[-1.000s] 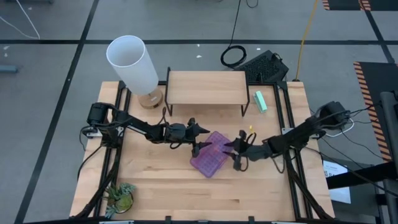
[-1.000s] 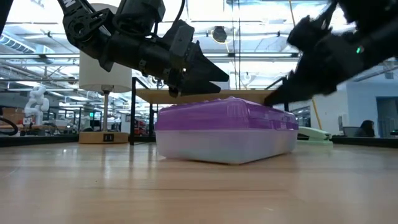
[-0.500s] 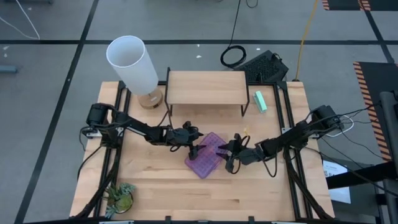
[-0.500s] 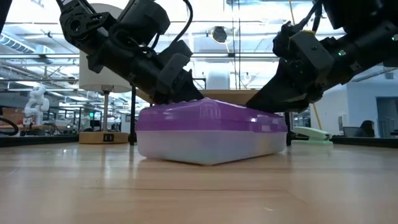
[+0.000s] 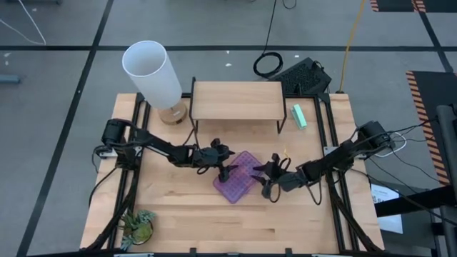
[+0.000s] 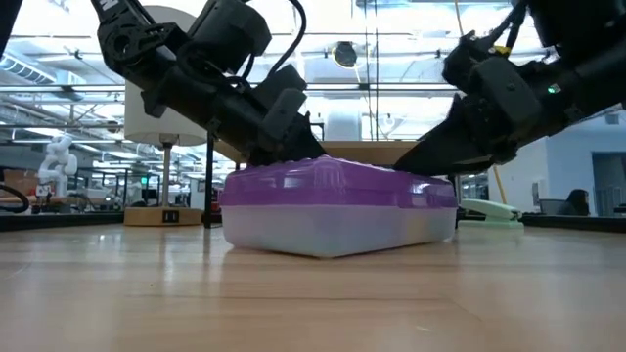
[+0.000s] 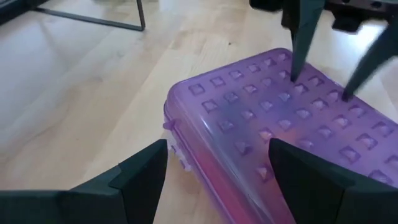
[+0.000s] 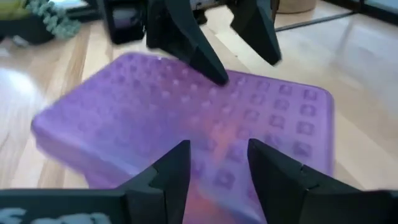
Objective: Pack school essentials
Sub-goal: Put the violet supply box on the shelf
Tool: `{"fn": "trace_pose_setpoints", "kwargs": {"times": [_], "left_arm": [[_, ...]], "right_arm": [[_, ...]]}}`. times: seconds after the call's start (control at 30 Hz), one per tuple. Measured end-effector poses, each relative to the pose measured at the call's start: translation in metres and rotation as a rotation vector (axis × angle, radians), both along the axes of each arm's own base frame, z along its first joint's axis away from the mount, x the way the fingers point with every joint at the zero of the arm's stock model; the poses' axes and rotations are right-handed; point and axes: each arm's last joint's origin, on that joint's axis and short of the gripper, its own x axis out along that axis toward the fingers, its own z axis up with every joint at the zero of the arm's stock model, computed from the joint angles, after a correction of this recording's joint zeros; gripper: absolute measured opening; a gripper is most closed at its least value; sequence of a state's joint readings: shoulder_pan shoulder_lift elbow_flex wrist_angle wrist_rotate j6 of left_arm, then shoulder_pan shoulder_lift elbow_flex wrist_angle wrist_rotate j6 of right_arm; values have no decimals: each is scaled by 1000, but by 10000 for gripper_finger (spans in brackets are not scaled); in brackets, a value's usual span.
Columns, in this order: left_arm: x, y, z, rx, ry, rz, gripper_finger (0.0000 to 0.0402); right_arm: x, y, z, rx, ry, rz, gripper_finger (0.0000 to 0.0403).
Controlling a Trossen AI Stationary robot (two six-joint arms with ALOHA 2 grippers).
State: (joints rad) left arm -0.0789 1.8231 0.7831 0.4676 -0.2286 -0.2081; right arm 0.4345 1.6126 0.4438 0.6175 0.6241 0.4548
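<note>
The high view shows you a translucent purple plastic pencil case with a dimpled lid (image 5: pixel 238 186) lying closed near the middle of the light wooden table (image 5: pixel 178 214), its contents hidden by the lid; none of the loose stationery can be made out. Your left gripper (image 5: pixel 226 171) reaches in low from the left, arm stretched almost flat across the table, its fingers spread apart with the tips resting on the lid's near-left part. Your right gripper (image 5: pixel 267 180) comes in low from the right, fingers likewise parted and pressing down on the lid's right edge; neither grasps anything. In the low view the case (image 6: pixel 337 205) sits flat on the table with both grippers bearing on its top. A mint-green oblong block (image 5: pixel 299 116) lies well apart beside the small wooden shelf (image 5: pixel 237 100), across the shelf from a white cylindrical lamp (image 5: pixel 152 73).
</note>
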Motion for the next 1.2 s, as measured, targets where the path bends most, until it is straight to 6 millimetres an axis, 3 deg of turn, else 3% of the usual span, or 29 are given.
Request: {"fn": "trace_pose_setpoints", "kwargs": {"times": [0.13, 0.33, 0.6, 0.8, 1.07, 1.2], "left_arm": [[-6, -4, 16, 38, -10, -21, 282], [-13, -14, 38, 55, -78, 90, 282], [-24, -37, 25, 102, 92, -64, 282], [-27, -39, 23, 97, 138, -78, 282], [-18, -33, 13, -12, 58, 90, 282], [-14, -29, 8, -38, 36, 151, 282]], "right_arm": [[-1, 0, 14, -58, -39, 40, 155], [-9, -4, 27, -172, -31, -22, 155], [-22, -12, 45, -208, -70, -98, 155], [-45, -25, 33, -131, -90, -175, 155], [-66, -33, 15, 173, -256, -199, 155], [-72, -31, 8, 232, -247, -190, 161]]}}
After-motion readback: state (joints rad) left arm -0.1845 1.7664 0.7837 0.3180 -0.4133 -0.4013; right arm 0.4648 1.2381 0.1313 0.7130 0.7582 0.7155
